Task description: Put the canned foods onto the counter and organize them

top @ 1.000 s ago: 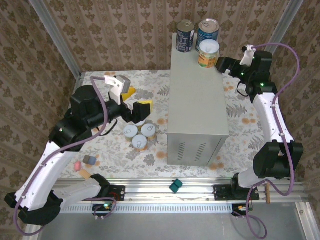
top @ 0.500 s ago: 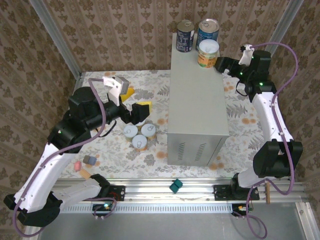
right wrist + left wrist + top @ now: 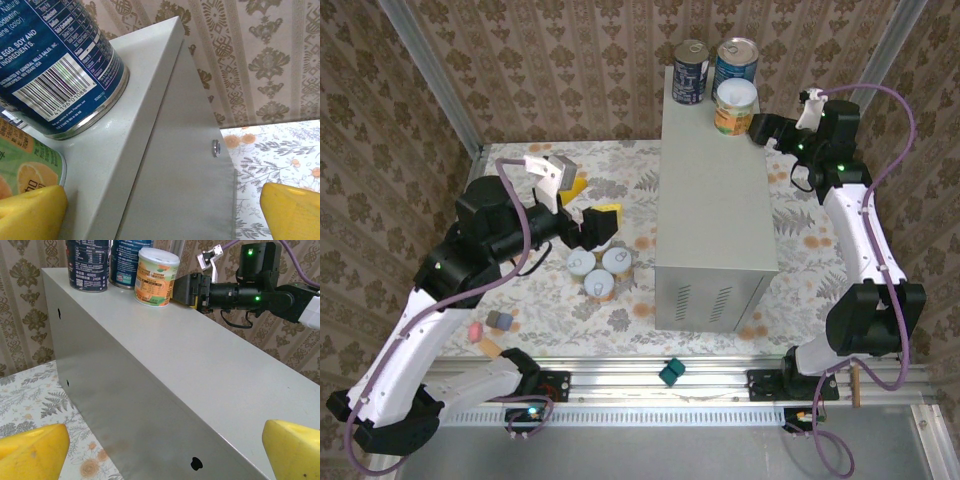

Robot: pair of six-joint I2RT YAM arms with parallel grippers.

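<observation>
On the left, the left gripper [image 3: 593,206] hangs with its yellow fingers [image 3: 31,454] spread wide and nothing between them, above the floral floor and just beyond four short white-lidded cans [image 3: 601,284] that stand clustered near the worktop's left side. In the past second this arm has drifted only a little to the left and has not come down on them.

The grey worktop [image 3: 715,210] carries three cans at its far edge: two tall blue cans [image 3: 691,70] at the far corners and one orange-labelled can [image 3: 735,105] standing upright just in front of the right-hand one.

At that far right corner, the right gripper [image 3: 758,128] is just beside the orange can, its jaws wide and holding nothing; the right wrist view shows one finger [image 3: 30,212] against the can's label and the other out past the worktop's right edge. It has edged slightly inward over the second, and the can with it.

By this count three of the seven cans are up; the four on the floor appear to be the remaining work.
</observation>
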